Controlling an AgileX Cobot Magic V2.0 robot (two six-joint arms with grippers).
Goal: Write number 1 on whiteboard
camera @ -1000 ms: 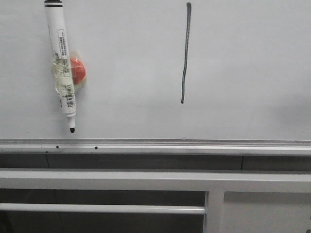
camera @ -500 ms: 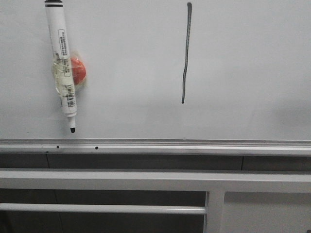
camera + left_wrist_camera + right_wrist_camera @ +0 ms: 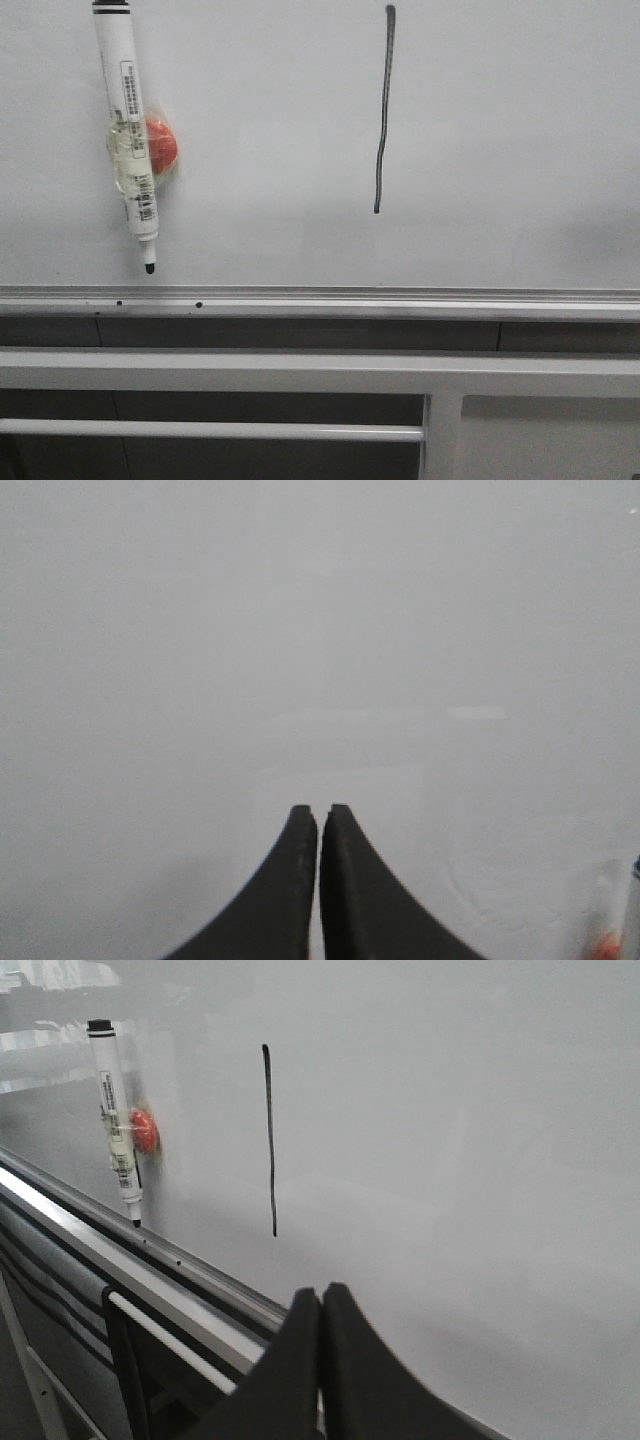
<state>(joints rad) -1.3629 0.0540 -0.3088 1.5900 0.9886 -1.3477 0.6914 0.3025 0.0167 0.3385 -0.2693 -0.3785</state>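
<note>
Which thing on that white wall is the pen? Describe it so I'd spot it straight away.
Look at the whiteboard, toward its left side. The marker hangs there nearly upright, black tip down, a white barrel with an orange disc behind it, unlike the thin black drawn stroke to its right.

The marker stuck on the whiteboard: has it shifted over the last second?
No. In the front view the marker keeps its tip just above the frame edge, and its distance left of the number 1 is unchanged.
</note>
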